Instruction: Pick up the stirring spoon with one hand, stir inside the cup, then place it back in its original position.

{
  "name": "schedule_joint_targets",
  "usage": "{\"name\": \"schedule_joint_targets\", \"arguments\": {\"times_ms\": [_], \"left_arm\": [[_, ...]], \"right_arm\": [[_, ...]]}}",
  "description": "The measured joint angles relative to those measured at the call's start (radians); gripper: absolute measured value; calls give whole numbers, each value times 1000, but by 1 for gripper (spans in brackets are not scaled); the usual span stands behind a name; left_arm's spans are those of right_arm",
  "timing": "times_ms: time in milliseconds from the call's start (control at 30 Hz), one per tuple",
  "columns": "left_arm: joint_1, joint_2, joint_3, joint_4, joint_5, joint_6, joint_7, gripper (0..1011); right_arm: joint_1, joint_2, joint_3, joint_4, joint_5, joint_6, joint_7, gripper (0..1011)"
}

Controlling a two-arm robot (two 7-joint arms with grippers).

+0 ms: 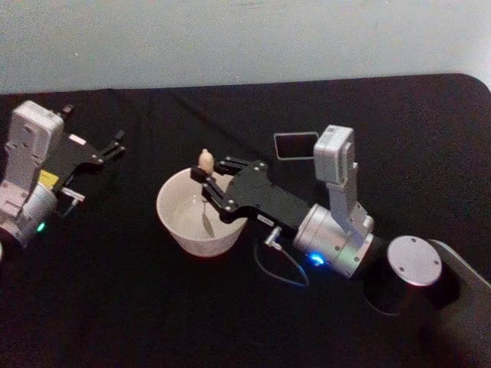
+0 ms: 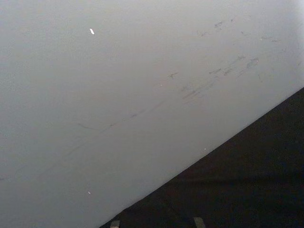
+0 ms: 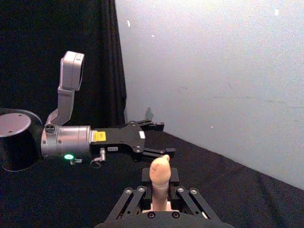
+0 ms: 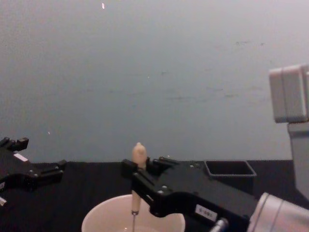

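**Right claw holds the spoon upright in the cup**

Right claw (image 1: pixel 213 182) is closed on the stirring spoon (image 4: pixel 138 154), pinching its pale wooden handle between both fingers. I reach in from the right, with the claw over the far-right rim of the cup (image 1: pixel 173 192). The spoon stands close to upright. Its knobby tip pokes up above my fingers, and the thin dark shaft runs down into the cup, where the small bowl hangs low inside. I cannot tell whether it touches the bottom.

The cup sits on the black counter (image 1: pixel 115 291), about mid-way across. The dark grey holder box (image 1: pixel 295 144) stands behind my right claw, toward the wall and apart from the cup.

My left claw (image 1: pixel 115 146) lies off to the left, well apart from the cup. Its jaws are spread and it holds nothing.
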Motion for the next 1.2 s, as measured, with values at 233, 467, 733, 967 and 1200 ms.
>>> {"name": "schedule_joint_targets", "arguments": {"times_ms": [233, 467, 733, 967, 1200], "left_arm": [[0, 0, 0, 0, 0, 0, 0, 1001], [0, 0, 0, 0, 0, 0, 0, 1001], [0, 0, 0, 0, 0, 0, 0, 1001], [0, 0, 0, 0, 0, 0, 0, 1001], [0, 0, 0, 0, 0, 0, 0, 1001]], "right_arm": [[25, -30, -16, 35, -11, -8, -7, 213], [60, -67, -19, 89, -34, -28, -31, 213], [93, -95, 0, 141, -57, -48, -61, 214], [102, -94, 22, 164, -72, -54, -75, 213], [96, -74, 47, 148, -62, -43, -66, 214]]}}
